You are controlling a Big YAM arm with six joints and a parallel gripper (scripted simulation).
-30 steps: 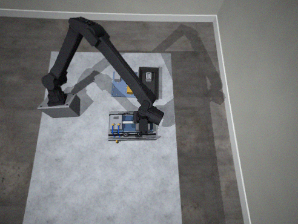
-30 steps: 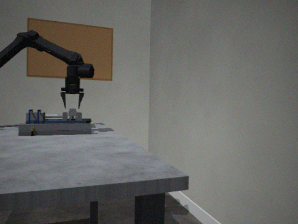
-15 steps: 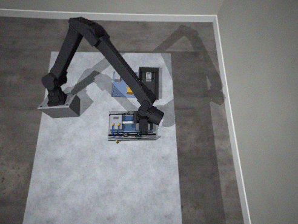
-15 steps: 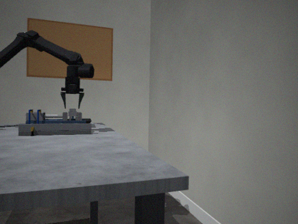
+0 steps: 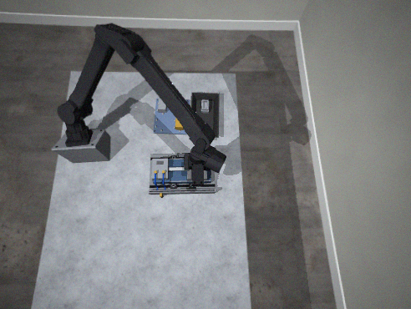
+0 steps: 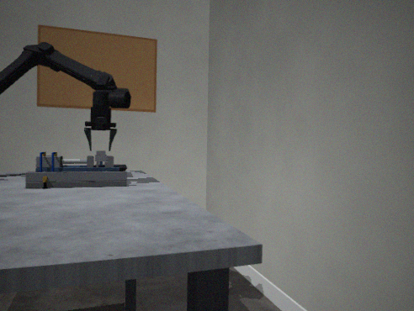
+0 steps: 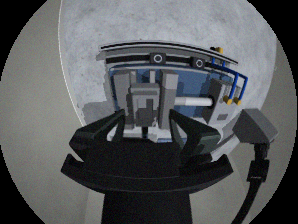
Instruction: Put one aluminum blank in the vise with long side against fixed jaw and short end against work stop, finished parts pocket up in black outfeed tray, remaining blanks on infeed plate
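pincer (image 6: 100,150) (image 7: 147,112): released, fingers apart, above the vise, nothing between the tips
vise (image 5: 170,188) (image 6: 76,179) (image 7: 197,82): on the surface (image 5: 142,250) (image 6: 139,227) (image 7: 185,25), blue hoses at one end
gray block (image 6: 100,156) (image 7: 145,95): between the vise jaws, sticking up above them; seating on bars cannot be told
outfeed tray (image 5: 216,121): pocketed part (image 5: 205,105) inside
infeed plate (image 5: 164,125): yellow block (image 5: 179,124) and gray piece (image 5: 162,108) on it
markings: none readable; dark rectangle on hose-end block too small to tell
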